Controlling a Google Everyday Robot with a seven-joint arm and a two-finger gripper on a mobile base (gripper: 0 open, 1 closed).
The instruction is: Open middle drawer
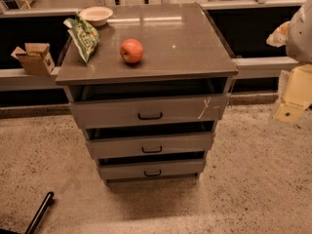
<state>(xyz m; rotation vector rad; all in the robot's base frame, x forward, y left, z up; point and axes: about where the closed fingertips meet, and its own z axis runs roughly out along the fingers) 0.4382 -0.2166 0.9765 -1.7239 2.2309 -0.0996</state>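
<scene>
The grey cabinet (146, 38) stands in the middle of the camera view with three drawers. The middle drawer (122, 147) has a plain grey front and a small dark loop handle (151, 150) at its centre, with a dark gap above the front. The top drawer (112, 112) above it carries a white scratch mark (204, 108). The lowest drawer (122, 171) sits below it. My gripper (292, 101) hangs at the far right edge, pale yellow under a white arm part (301, 30). It is well to the right of the cabinet, apart from it and holding nothing.
On the cabinet top lie a red apple (131, 50), a green snack bag (84, 38) and a white bowl (96, 15). A cardboard box (33, 57) sits on the ledge at left. A black rod (40, 212) lies on the speckled floor at lower left.
</scene>
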